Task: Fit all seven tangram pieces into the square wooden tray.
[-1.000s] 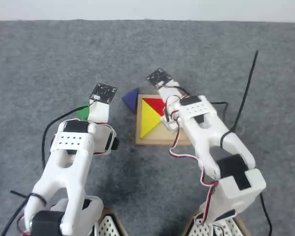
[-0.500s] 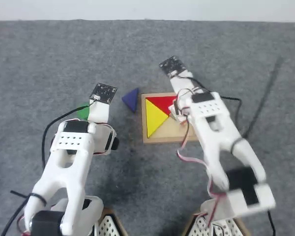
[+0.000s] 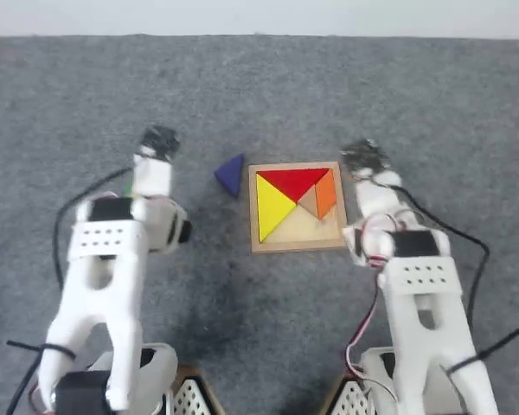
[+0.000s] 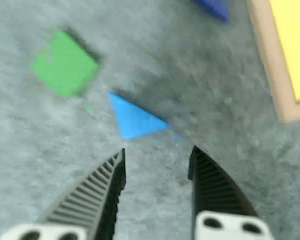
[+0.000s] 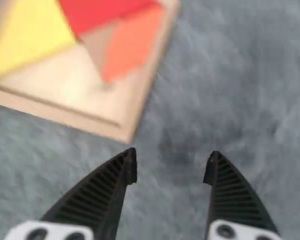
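The square wooden tray (image 3: 296, 245) holds a red triangle (image 3: 290, 181), a yellow triangle (image 3: 272, 214), an orange piece (image 3: 328, 194) and a small brown triangle (image 3: 309, 202). A dark blue triangle (image 3: 230, 174) lies on the carpet just left of the tray. In the left wrist view, a light blue triangle (image 4: 136, 120) and a green square (image 4: 65, 69) lie on the carpet. My left gripper (image 4: 158, 152) hangs open just short of the light blue triangle. My right gripper (image 5: 172, 152) is open over bare carpet beside the tray's corner (image 5: 124, 131).
Grey carpet covers the whole table. The left arm (image 3: 112, 238) stands left of the tray and the right arm (image 3: 411, 259) at its right. Cables trail from both arms. Open carpet lies beyond and in front of the tray.
The right arm has drawn back from over the tray to its right side, uncovering the orange piece. The tray slid slightly right. The left arm has swung a little left.
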`<move>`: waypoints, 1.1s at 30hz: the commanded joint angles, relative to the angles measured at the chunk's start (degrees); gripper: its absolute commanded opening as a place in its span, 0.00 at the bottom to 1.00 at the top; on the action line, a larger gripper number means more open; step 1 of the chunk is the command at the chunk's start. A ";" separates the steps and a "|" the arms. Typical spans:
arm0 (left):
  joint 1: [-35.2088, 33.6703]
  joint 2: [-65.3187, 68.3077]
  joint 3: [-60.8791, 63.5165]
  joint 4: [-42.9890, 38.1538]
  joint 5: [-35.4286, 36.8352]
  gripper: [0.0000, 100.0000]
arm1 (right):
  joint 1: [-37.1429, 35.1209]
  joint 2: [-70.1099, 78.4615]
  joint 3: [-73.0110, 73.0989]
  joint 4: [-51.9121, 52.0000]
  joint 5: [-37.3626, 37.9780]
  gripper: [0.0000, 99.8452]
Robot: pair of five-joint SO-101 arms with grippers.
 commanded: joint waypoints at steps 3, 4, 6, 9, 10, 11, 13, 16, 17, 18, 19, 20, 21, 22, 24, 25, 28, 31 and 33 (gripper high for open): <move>-5.10 7.91 -18.51 6.51 -1.14 0.20 | 4.00 -3.38 7.65 -2.95 1.32 0.23; -5.63 10.73 -21.67 7.47 -0.97 0.20 | 4.00 -3.38 9.32 -4.70 1.05 0.23; -6.51 16.88 -28.09 10.20 -0.53 0.20 | 4.09 -3.38 11.25 -6.55 1.05 0.23; -8.35 25.93 -36.88 13.19 3.96 0.20 | 4.26 -2.86 11.78 -6.99 0.79 0.23; -8.88 28.75 -39.52 13.89 5.71 0.20 | 4.09 -3.12 12.40 -7.16 0.00 0.23; -9.32 31.21 -41.63 13.98 7.74 0.20 | 4.09 -3.38 13.01 -7.60 -0.79 0.23; -9.49 35.87 -44.88 14.77 11.08 0.20 | 4.26 -3.38 13.63 -8.57 -0.88 0.23; -9.49 41.93 -48.57 15.56 14.59 0.20 | 4.26 -3.38 13.71 -8.48 -0.88 0.23; -9.41 43.52 -49.27 15.56 15.47 0.20 | 4.26 -3.38 13.71 -8.48 -0.88 0.23; -9.32 44.92 -49.80 15.56 16.09 0.20 | 4.26 -3.38 13.71 -8.48 -0.88 0.23; -9.32 45.98 -50.07 15.56 16.70 0.20 | 4.26 -3.38 13.71 -8.48 -0.88 0.23; -9.23 46.95 -50.24 15.56 17.58 0.20 | 4.26 -3.38 13.71 -8.48 -0.88 0.23; -9.23 47.65 -50.24 15.56 18.55 0.20 | 4.26 -3.38 13.71 -8.48 -0.88 0.23; -9.23 48.35 -50.24 15.47 19.08 0.20 | 4.26 -3.38 13.71 -8.48 -0.88 0.23; -9.23 49.32 -50.33 15.38 19.69 0.21 | 4.26 -3.38 13.71 -8.40 -0.79 0.23; -9.23 49.85 -50.33 15.38 19.69 0.22 | 4.26 -3.38 13.71 -8.40 -0.26 0.23; -8.18 51.52 -50.59 15.30 20.84 0.25 | 4.26 -3.38 13.71 -8.40 -0.18 0.23; -6.86 53.10 -51.12 14.68 22.51 0.25 | 4.26 -3.38 13.71 -8.40 -0.18 0.23; -6.59 54.15 -52.00 13.89 24.26 0.25 | 4.26 -3.38 13.80 -8.40 -0.18 0.23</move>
